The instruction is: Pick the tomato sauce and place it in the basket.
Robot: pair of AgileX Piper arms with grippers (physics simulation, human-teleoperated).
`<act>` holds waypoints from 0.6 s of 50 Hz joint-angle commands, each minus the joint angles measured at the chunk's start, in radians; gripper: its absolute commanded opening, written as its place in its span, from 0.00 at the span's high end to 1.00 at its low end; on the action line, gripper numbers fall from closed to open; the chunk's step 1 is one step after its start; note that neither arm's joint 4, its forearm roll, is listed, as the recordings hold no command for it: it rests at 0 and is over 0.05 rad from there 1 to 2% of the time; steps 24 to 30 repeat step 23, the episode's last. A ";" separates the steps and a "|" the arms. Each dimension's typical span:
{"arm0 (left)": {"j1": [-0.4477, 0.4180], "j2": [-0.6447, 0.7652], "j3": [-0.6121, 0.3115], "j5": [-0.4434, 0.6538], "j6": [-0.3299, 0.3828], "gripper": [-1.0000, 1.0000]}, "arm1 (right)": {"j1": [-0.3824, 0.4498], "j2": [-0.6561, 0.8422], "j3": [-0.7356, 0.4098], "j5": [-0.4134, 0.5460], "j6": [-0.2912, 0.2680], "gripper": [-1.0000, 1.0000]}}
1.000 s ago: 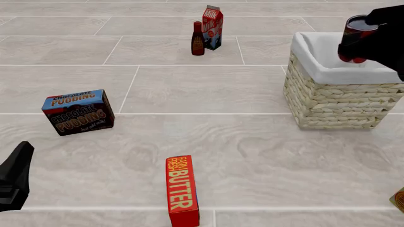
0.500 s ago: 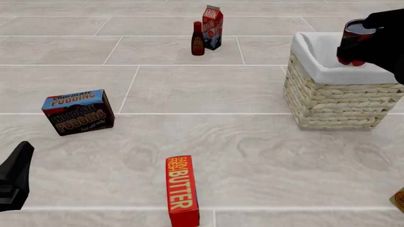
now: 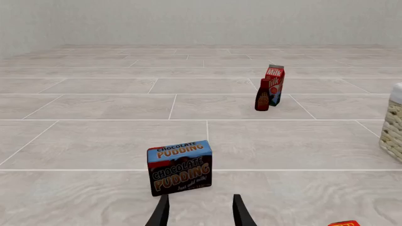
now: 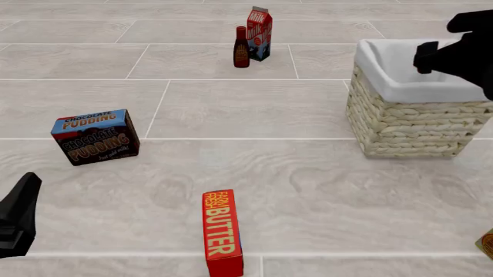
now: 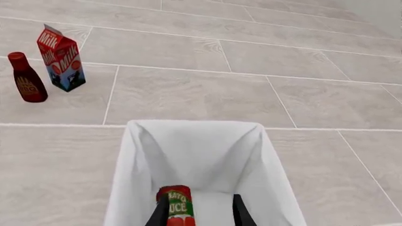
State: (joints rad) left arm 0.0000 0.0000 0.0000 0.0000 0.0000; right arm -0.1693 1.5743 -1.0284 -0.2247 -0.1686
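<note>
With the tomato sauce (image 5: 177,205) lying inside the basket (image 5: 135,155) on its white lining, I judge placement done. My right gripper (image 5: 199,212) hangs above it, fingers apart, gripping nothing; I lift straight up, clear of the rim. My left gripper (image 3: 199,212) waits, spread and empty.

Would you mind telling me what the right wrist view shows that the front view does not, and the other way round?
Only the right wrist view shows the tomato sauce, down inside the basket's white lining, just ahead of the right gripper.

Only the front view shows the chocolate pudding box, the butter box, the left gripper and the basket's woven wicker sides.

Both show the basket, the milk carton and the dark red bottle beside it.
</note>
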 commanded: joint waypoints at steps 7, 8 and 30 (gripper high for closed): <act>0.000 0.000 0.000 0.000 0.000 0.00 | -0.003 -0.039 0.000 0.023 0.015 0.00; 0.000 0.000 0.000 0.000 0.000 0.00 | -0.003 -0.043 0.002 0.025 0.016 0.00; 0.000 0.000 0.000 0.000 0.000 0.00 | 0.005 -0.144 0.043 0.052 0.028 0.00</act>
